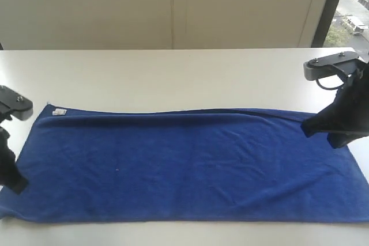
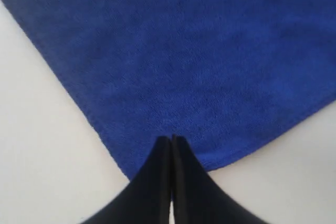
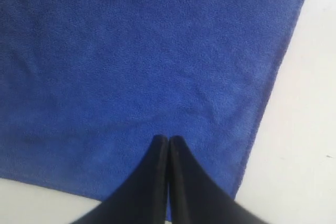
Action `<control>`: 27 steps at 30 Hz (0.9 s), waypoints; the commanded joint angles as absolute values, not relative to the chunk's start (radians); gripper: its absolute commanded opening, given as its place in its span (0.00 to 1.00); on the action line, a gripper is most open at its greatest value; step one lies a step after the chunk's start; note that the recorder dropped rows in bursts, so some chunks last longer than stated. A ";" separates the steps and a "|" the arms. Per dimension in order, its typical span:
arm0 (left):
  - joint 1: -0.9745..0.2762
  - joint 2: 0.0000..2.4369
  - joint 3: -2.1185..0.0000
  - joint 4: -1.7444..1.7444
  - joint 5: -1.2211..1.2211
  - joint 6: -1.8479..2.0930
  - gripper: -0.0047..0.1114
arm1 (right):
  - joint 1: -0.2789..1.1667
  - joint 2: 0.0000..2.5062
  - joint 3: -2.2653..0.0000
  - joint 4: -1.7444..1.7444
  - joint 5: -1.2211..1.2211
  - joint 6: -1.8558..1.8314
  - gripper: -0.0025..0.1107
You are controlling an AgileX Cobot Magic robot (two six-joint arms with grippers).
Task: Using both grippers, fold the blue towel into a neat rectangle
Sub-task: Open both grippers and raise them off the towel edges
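Observation:
The blue towel (image 1: 184, 165) lies spread long and flat on the white table (image 1: 173, 79), with a soft crease along its far edge and a small white tag (image 1: 59, 112) at its far left corner. My left gripper (image 1: 17, 185) hovers at the towel's left end; in the left wrist view it (image 2: 171, 139) is shut just inside a corner of the towel (image 2: 199, 51), with no cloth between the tips. My right gripper (image 1: 334, 141) is over the right end; in the right wrist view it (image 3: 168, 139) is shut above the towel (image 3: 131, 51) near its corner, holding nothing.
The towel's near edge runs close to the table's front edge. Bare tabletop lies behind the towel up to a pale wall (image 1: 173, 4). A window (image 1: 353, 4) shows at the far right.

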State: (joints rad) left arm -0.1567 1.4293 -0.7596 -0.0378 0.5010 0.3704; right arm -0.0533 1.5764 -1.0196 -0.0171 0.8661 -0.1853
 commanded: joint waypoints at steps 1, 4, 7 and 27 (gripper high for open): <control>-0.163 1.506 -0.717 -0.085 0.473 0.422 0.04 | -0.059 1.567 -0.998 -0.014 0.818 -0.199 0.02; -0.163 1.527 -0.717 -0.112 0.463 0.432 0.04 | -0.059 1.567 -0.998 -0.014 0.813 -0.199 0.02; -0.163 1.541 -0.705 -0.097 0.471 0.457 0.04 | -0.059 1.567 -0.998 -0.014 0.802 -0.199 0.02; -0.163 1.571 -0.629 0.024 0.541 0.438 0.04 | -0.059 1.567 -0.998 -0.014 0.789 -0.199 0.02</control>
State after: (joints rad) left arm -0.1606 1.5647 -0.6449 0.0000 0.4824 0.4512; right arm -0.0533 1.5764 -1.0044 -0.0128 0.7958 -0.1890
